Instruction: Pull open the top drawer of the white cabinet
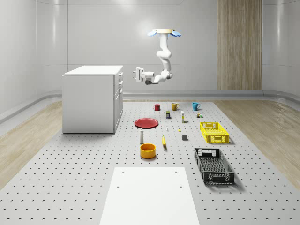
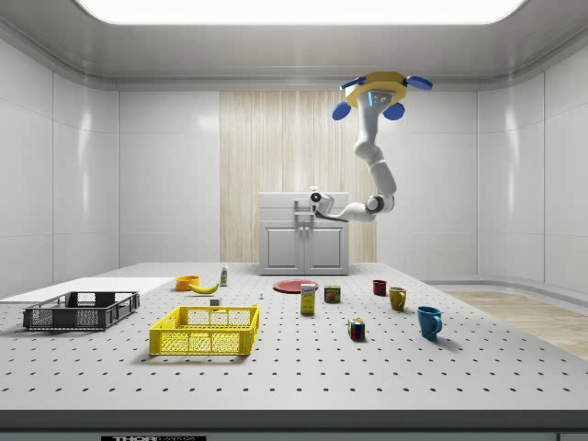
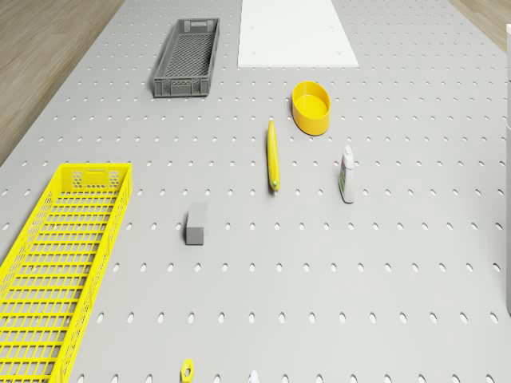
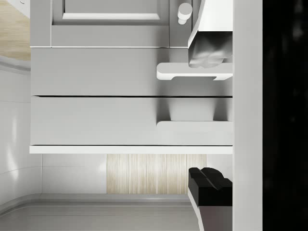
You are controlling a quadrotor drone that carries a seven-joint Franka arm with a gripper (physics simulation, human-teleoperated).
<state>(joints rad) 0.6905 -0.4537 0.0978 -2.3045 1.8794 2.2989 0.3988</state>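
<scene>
The drone (image 1: 164, 33) hovered high over the bench (image 1: 84, 173), beside the white cabinet (image 1: 91, 101) at its far corner; the approach was in hand, the jaws (image 1: 137, 74) spread wide and empty near the shut top drawer (image 4: 96, 120). Next they likely needed to straddle its handle (image 4: 192, 127) and close. The yellow crate (image 1: 214, 132), black crate (image 1: 213, 165) and yellow bowl (image 1: 147, 150) appeared empty.

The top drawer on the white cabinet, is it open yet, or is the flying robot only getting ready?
Not open yet. Done: the drone hovers in the air beside the white cabinet, with its arm bent toward the drawer side. In hand: the gripper is at drawer height, close to the cabinet front, and the fingers are spread apart. Left: close on the top drawer handle and pull; the top drawer looks flush and shut.
</scene>
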